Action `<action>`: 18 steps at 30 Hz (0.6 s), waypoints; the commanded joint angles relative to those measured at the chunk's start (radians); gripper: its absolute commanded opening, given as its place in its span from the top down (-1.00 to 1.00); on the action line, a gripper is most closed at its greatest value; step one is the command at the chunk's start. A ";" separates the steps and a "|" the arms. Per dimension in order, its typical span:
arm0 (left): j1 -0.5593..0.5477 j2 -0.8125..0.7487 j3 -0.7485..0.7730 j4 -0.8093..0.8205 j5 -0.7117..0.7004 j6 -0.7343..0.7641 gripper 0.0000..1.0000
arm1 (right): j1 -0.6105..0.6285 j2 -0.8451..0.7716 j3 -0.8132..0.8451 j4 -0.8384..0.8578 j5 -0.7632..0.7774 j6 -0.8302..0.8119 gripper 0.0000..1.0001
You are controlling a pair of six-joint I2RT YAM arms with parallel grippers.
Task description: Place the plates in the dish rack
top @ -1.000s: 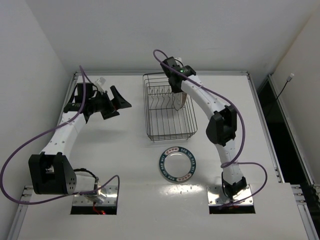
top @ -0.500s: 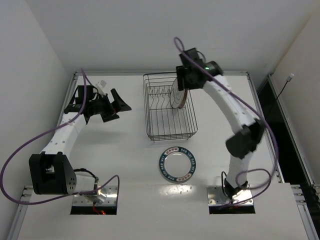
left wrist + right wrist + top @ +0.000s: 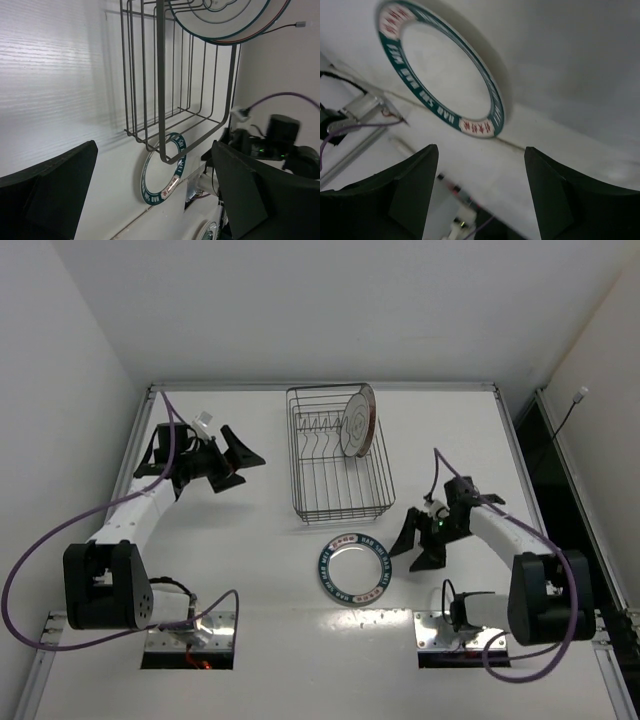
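The dish rack [image 3: 340,455], a black wire basket, stands at the back middle of the table. A plate with thin dark rings [image 3: 356,421] stands upright at the rack's far right end, with an orange-brown edge showing just behind it. The left wrist view shows this ringed plate [image 3: 225,20] above the rack's wires [image 3: 161,100]. A plate with a lettered dark-teal rim [image 3: 356,568] lies flat in front of the rack. My right gripper [image 3: 410,554] hangs open just right of it, and that teal-rimmed plate [image 3: 440,75] lies ahead of the right gripper [image 3: 482,200]. My left gripper [image 3: 243,467] is open and empty, left of the rack.
Walls close the table at the back and left. A metal rail [image 3: 525,480] runs along the right edge with a dark gap beyond. Two base cut-outs [image 3: 190,635] sit at the near edge. A purple cable [image 3: 60,530] loops off the left arm.
My right gripper opened and let go of the ringed plate, which stays standing in the rack. The right arm swung back to the front, beside the teal-rimmed plate. The left arm barely moved.
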 commanded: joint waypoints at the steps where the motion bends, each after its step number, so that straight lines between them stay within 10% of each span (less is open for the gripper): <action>1: 0.008 -0.022 -0.009 0.098 0.041 -0.045 -0.94 | -0.026 0.030 -0.069 0.106 -0.257 -0.036 -0.34; 18: 0.008 -0.042 -0.028 0.089 0.031 -0.045 -0.96 | -0.006 0.381 -0.092 0.264 -0.110 -0.133 0.23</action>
